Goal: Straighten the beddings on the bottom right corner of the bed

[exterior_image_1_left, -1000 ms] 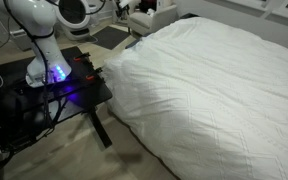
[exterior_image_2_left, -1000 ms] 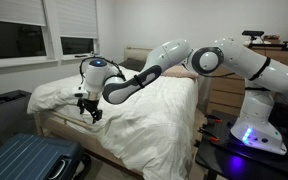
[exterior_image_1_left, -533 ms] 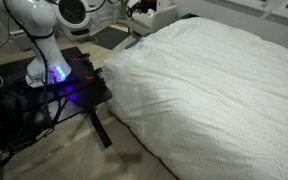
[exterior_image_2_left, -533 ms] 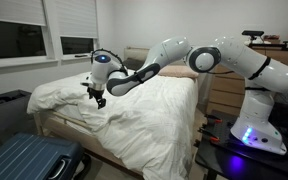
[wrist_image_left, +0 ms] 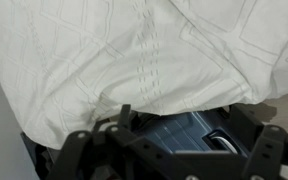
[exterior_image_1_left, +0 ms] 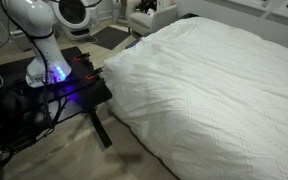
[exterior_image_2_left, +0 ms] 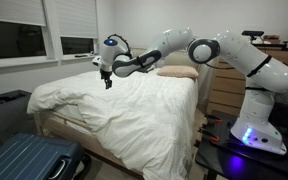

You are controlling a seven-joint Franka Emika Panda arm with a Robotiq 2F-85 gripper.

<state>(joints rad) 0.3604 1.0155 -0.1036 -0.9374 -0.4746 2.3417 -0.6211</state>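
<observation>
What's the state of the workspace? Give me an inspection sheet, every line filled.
Surface: bed, dressed in white, pink pillow at its head.
Job's things: beddings cover the bed, bunched and wrinkled at the corner near the suitcase.
Clutter: blue suitcase on the floor by that corner.
Gripper: gripper open and empty, hanging above the beddings.
Cables: black cables hang from the stand.
Surroundings: windows, dresser, armchair.
</observation>
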